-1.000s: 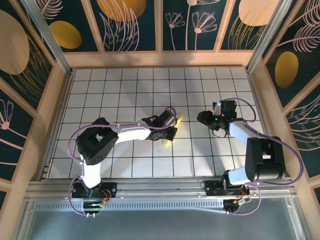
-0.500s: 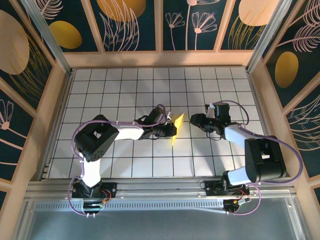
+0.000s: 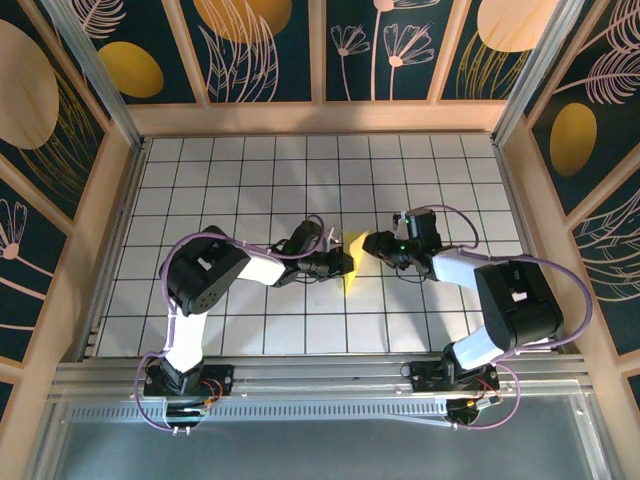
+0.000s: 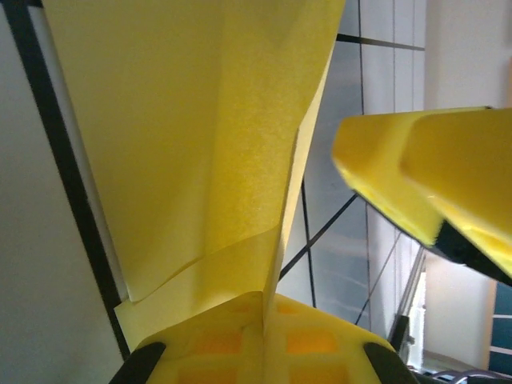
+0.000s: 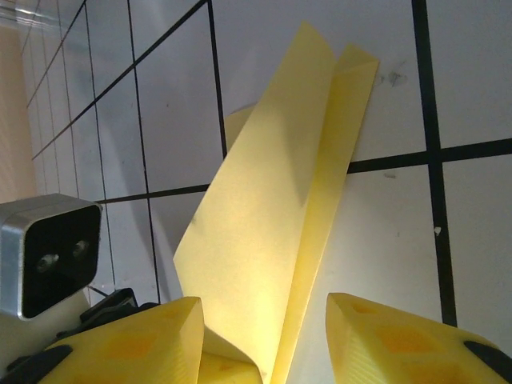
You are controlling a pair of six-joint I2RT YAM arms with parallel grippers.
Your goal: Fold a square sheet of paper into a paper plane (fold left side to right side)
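Over the table (image 3: 250, 170), the left end effector (image 3: 341, 265) apparently pinches the paper plane (image 5: 268, 232).

No writing, label, brand, number or sign can be read on anything in these views.
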